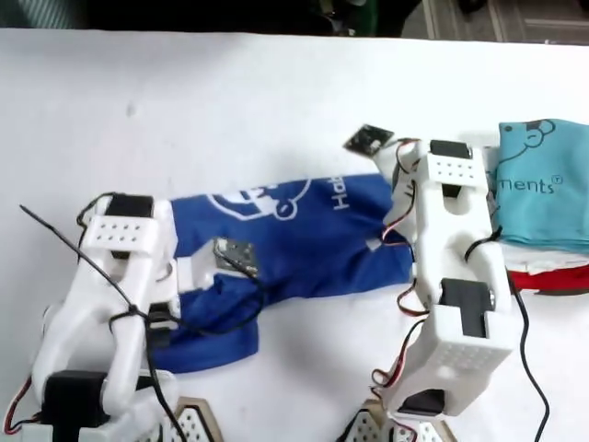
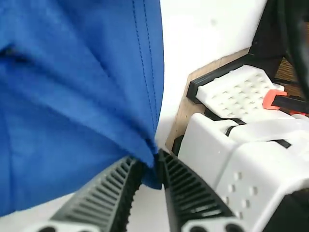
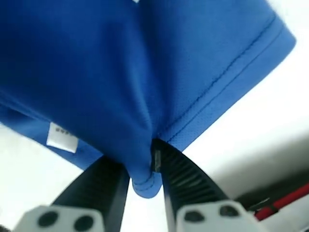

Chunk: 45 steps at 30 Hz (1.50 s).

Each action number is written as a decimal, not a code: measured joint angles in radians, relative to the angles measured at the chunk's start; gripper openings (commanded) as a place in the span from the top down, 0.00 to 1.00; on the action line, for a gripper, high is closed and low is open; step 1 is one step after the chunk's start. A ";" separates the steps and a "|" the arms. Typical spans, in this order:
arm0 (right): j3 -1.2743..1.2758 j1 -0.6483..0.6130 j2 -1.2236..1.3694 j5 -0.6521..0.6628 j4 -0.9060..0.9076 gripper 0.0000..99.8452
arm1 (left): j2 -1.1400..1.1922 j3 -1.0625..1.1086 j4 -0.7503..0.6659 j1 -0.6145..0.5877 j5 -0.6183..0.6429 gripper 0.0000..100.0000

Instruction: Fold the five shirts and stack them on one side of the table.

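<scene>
The blue shirt (image 1: 294,239) lay spread across the middle of the white bench (image 1: 230,101), rumpled and only partly flat, stretched between the two arms with its printed side up. The left pincer (image 2: 153,166) was closed almost completely on a bunched fold of the blue cloth, with only the fabric's thickness between its ribbed fingers. The right pincer (image 3: 145,174) was closed just as tightly on the shirt's edge beside the double-stitched hem, and a small tuck of cloth poked out below the grip. A white care label (image 3: 62,136) showed on the fabric near that hold.

At the bench's edge beside the right arm, a folded teal shirt (image 1: 543,184) sat on top of a red garment (image 1: 552,276), so that side looked like the stacking place.

The shirt appeared light, thin and wholly limp. It would likely sag between the two holds, drag along the bench and crease wherever it gathered. The stitched hem and seams seemed the firmest places to grip, since they bunch less and would be less likely to slide out than the smooth single layer. Matching holds at opposite corners should keep a fold line straight.
</scene>
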 measured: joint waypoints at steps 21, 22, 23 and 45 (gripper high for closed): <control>-0.264 -0.002 0.000 -0.003 0.377 0.52 | 0.000 -0.250 0.000 0.000 0.232 0.80; -0.282 -0.002 0.000 -0.003 0.377 0.52 | 0.000 -0.278 0.000 0.000 0.235 0.80; -0.296 -0.002 0.000 -0.003 0.377 0.52 | 0.000 -0.305 0.000 0.000 0.238 0.80; -0.327 -0.097 0.130 -0.448 0.353 0.98 | -0.002 -0.126 -0.293 0.058 0.717 0.98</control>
